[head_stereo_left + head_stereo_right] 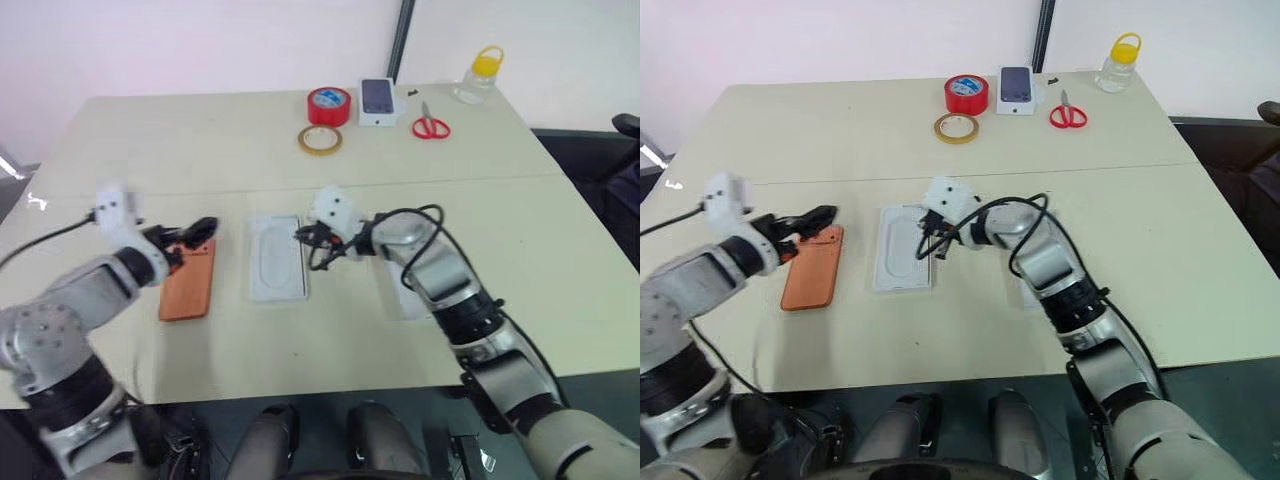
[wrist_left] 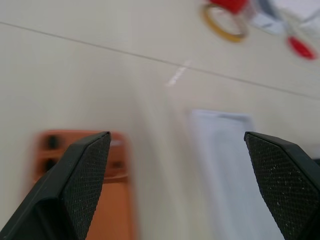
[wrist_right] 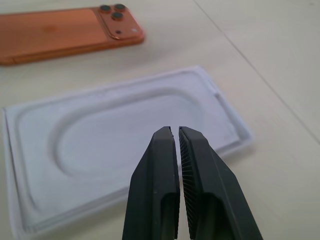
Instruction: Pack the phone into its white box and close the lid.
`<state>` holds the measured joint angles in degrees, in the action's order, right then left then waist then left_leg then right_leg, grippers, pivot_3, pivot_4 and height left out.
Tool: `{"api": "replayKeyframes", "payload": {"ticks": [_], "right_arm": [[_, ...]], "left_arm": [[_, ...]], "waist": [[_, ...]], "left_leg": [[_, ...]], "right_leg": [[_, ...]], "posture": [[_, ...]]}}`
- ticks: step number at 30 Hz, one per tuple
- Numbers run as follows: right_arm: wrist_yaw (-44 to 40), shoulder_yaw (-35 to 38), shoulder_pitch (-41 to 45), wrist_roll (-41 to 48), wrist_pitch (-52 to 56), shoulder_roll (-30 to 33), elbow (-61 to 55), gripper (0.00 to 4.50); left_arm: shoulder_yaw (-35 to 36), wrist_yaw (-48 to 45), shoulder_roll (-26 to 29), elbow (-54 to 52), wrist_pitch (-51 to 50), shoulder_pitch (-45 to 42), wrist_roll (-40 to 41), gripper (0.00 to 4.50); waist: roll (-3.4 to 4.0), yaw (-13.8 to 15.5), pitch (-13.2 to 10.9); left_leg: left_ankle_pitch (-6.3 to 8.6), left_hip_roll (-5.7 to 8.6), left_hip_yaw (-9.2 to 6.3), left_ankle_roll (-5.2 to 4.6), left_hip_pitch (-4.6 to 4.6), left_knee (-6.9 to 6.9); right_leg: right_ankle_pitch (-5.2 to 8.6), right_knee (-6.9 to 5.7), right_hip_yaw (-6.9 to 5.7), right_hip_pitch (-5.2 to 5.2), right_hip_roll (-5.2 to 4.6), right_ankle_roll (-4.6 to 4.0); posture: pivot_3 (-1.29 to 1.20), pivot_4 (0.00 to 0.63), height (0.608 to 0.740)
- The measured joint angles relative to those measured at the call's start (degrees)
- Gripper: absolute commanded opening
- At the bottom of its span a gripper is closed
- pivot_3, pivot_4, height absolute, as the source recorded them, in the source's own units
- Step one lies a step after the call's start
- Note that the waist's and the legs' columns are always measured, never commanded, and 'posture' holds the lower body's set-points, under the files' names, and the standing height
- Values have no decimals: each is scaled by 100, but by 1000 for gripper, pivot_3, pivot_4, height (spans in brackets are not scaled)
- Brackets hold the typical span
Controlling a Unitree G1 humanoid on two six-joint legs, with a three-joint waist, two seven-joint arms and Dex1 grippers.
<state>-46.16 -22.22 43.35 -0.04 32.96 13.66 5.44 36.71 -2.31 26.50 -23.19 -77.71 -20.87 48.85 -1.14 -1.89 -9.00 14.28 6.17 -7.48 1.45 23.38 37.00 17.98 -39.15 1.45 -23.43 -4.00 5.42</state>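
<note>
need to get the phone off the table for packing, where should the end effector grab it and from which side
Probably across the two long edges near mid-length, coming down from above. The phone lies flat, back up, on the table, so only its thin rounded sides give purchase. The open left end effector is beside its far end; the white insert lies apart, leaving both edges free.

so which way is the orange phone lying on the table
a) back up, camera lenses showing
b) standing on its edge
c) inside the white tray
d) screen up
a: the phone lies flat on the table with its dark camera lenses facing up, beside the white insert and not in it.
</note>
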Motion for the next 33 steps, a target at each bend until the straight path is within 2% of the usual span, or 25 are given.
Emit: {"api": "replayKeyframes", "payload": {"ticks": [4, 10, 15, 23, 28, 33], "right_arm": [[375, -368, 180, -291, 141, -472, 558, 146], [649, -624, 470, -618, 244, -819, 1209, 146], [543, -905, 562, -910, 384, -691, 1150, 146], [56, -1240, 565, -1194, 714, -113, 520, 146], [5, -1333, 577, -1332, 710, -53, 439, 146], [51, -1007, 581, -1111, 743, -279, 490, 146]], "left_arm": [[-178, -439, 422, 353, 667, 452, -374, 4500], [-303, -884, 709, 432, 1212, 1101, -642, 4500], [-576, -1326, 767, 155, 1381, 1661, -658, 4500], [-874, -2226, 1099, -409, 1786, 2349, -587, 4500], [-1125, -2912, 1415, -754, 2236, 2781, -593, 4500], [-1157, -2866, 1480, -614, 2435, 2738, -796, 4500]], "waist": [[0, 45, 0], [3, 69, -2], [5, 69, -3], [8, 71, -4], [11, 78, -5], [18, 80, -9]], "left_leg": [[0, 2, -2, 0, 1, 1], [1, 1, -2, -1, 1, -2], [1, 0, -3, -1, 0, -4], [3, 1, -2, -3, 0, -7], [3, 1, -2, -3, -1, -9], [4, 1, -2, -4, 0, -11]], "right_leg": [[0, 3, -2, -1, -2, 0], [0, 4, -2, -3, -3, 0], [0, 4, -2, -4, -2, -1], [0, 6, -1, -2, -5, -2], [1, 9, -1, -1, -6, -2], [1, 9, -1, -2, -6, -2]], "posture": [[0, 150, 740], [0, 150, 740], [0, 150, 740], [0, 150, 740], [0, 150, 740], [0, 150, 740]]}}
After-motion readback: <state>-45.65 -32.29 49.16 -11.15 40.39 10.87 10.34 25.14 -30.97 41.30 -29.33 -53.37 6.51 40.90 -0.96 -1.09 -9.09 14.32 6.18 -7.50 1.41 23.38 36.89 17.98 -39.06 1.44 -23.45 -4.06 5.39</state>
